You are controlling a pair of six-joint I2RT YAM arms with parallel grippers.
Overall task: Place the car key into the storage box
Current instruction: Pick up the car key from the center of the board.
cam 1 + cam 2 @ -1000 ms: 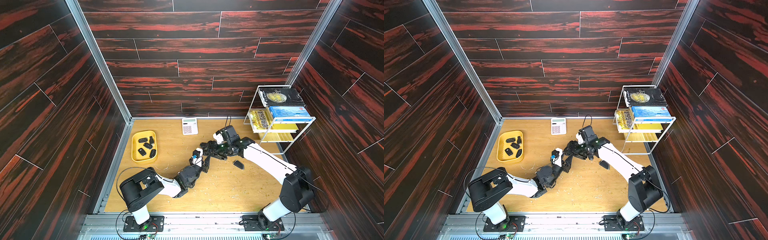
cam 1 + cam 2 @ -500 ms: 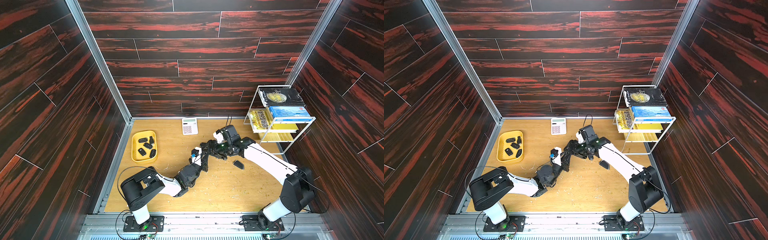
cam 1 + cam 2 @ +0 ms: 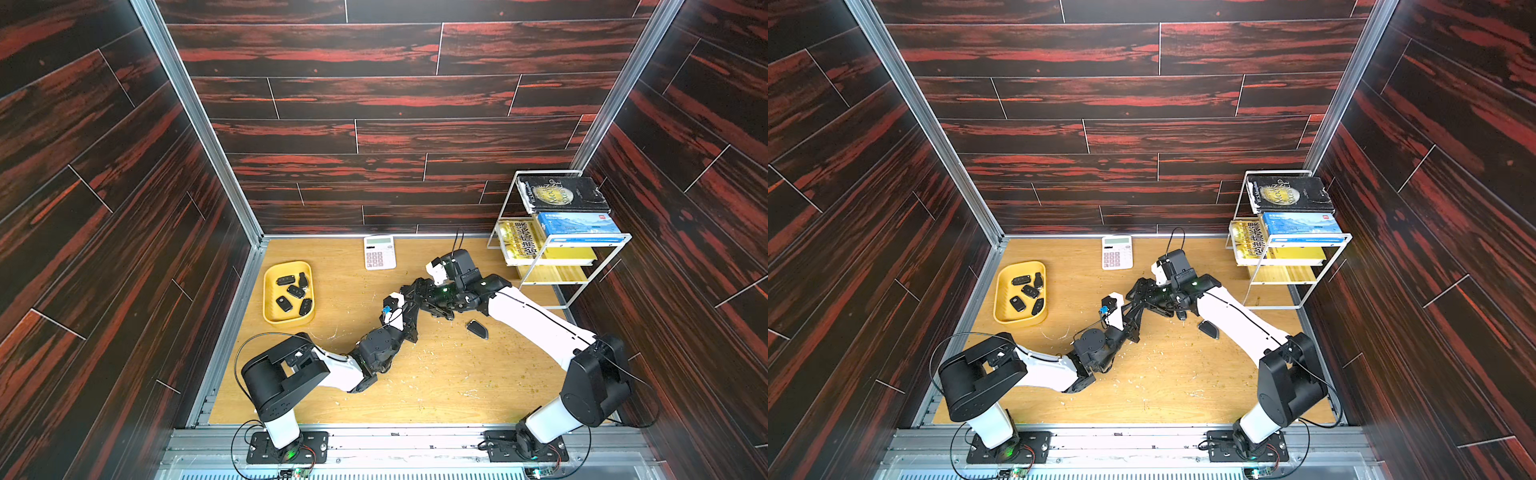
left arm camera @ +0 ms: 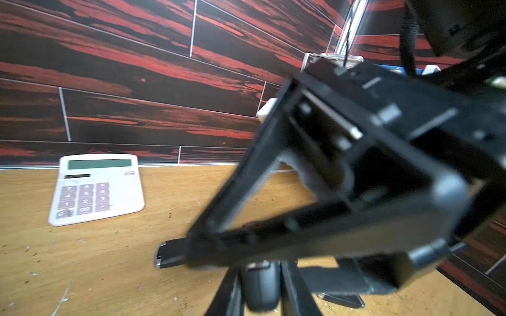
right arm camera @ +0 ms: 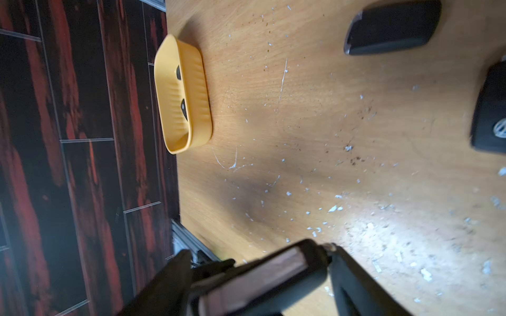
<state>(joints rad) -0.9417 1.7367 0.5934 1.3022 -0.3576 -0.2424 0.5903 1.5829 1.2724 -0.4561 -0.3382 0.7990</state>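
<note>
— What did we have at the left gripper [image 4: 261, 273]?

— Its fingers [image 4: 295, 290] were pressed in on either side of the car key [image 4: 261, 294], pinching it. The key was clear of the table [image 3: 436, 382].

— And the right gripper [image 5: 260, 268]?

— It was tip to tip with the left one, over the middle of the table. In its own wrist view its fingers stood apart with a flat dark shape between them. We could not tell whether they gripped that shape or only flanked it.

— Which step did we judge this to be?

— A pass from the right arm to the left, we thought. The storage box [image 3: 288, 320] sat well apart on the left arm's side, with five keys [image 3: 296, 291] already lying in it.

— Anything else close by?

— A loose key [image 3: 477, 328] lay on the table just beside the right arm. A second loose key [image 4: 169, 255] showed beyond the right gripper in the left wrist view.

— What did the next move call for?

— The right fingers had to be clear of the key before we lifted. Then came a swing over the yellow rim and a low release, so the key would not bounce out of so shallow a box.
</note>
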